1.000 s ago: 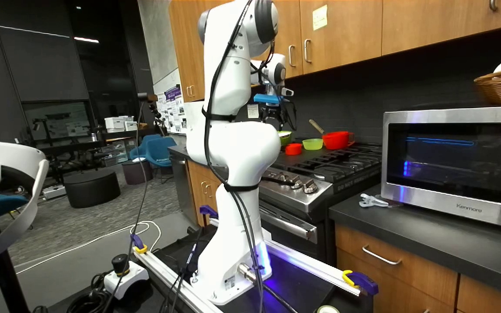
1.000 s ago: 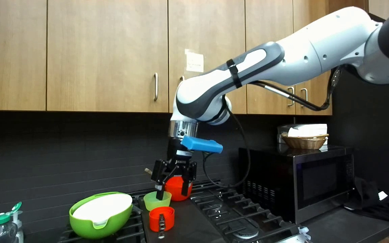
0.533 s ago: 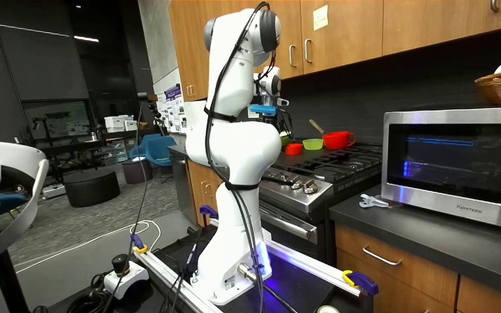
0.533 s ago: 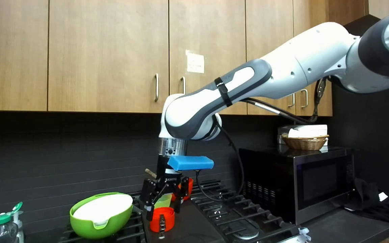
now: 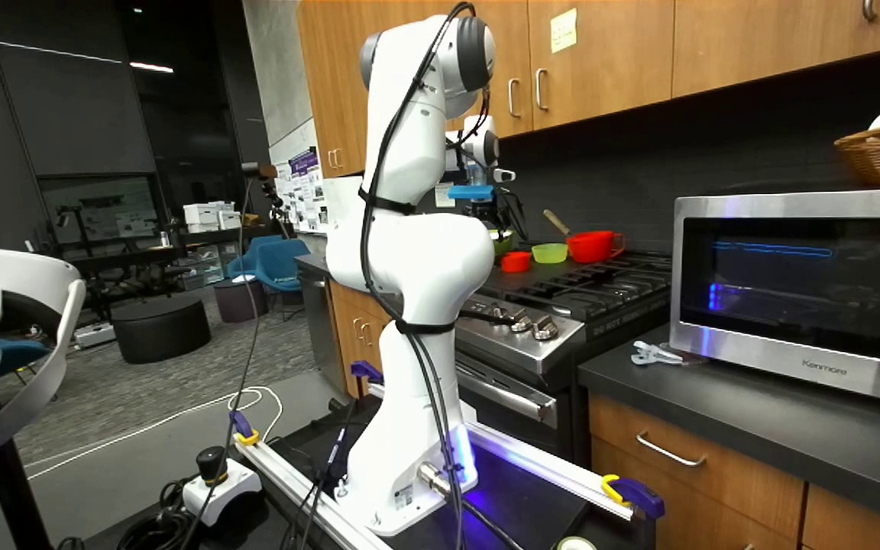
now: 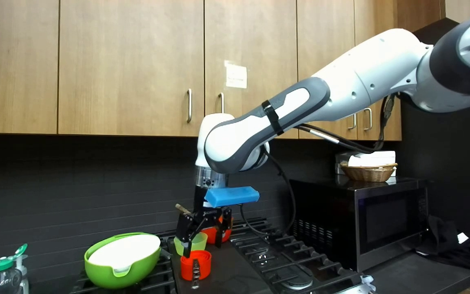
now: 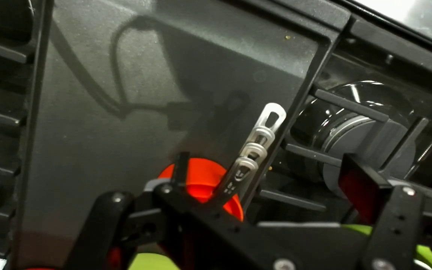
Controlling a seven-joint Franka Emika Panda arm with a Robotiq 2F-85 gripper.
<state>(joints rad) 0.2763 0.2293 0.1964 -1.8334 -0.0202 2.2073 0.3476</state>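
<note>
As the fingers [image 7: 360, 185] stand wide, gripping nothing, w/ the red cup [image 7: 203, 172] approx 9 o'clock of their gap in wrist view, best ctr over it b4 lowering & dodge the metal handles [image 7: 255, 145] at its 1 o'clock.

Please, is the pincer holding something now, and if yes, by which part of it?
Nothing is held: the pincer stands open, its jaws wide apart, near the red cup.
</note>
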